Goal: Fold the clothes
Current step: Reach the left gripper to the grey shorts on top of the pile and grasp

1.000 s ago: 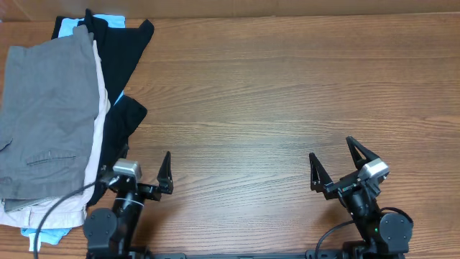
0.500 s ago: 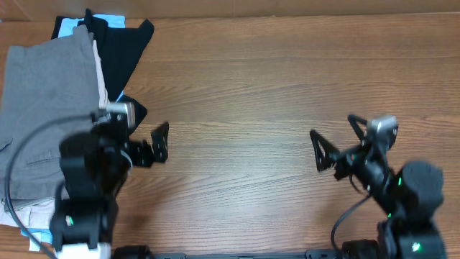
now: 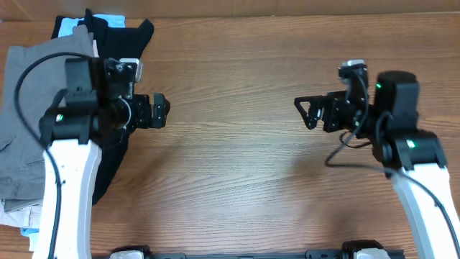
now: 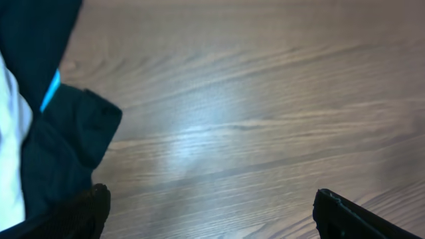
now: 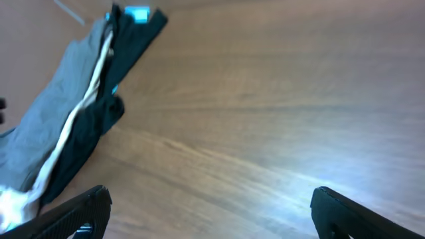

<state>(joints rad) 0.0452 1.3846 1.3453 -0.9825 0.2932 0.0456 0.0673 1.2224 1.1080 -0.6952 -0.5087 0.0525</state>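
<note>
- Left of the left gripper (image 3: 159, 111), the grey shorts (image 3: 25, 122) lie flat on top of a pile. I think they are on top so they can be picked up first.
- Nothing is touching the shorts. The folding has not begun.
- Under the shorts a pale pair of shorts (image 3: 18, 208) peeks out at the near end. A black piece of clothing (image 3: 129, 39) sticks out on the side closer to the left gripper.
- The left gripper's jaws are spread wide with nothing between them. It hangs over bare wood just beside the black cloth, and it points away from the pile.
- Far off to the other side, the right gripper (image 3: 305, 111) is also wide open and holds nothing. It points back toward the left one.
- Between the two grippers the table (image 3: 237, 180) is bare wood. That looks like the spot for spreading out the shorts.
- Open jaws make sense now, because the next job is likely to pinch the cloth.
</note>
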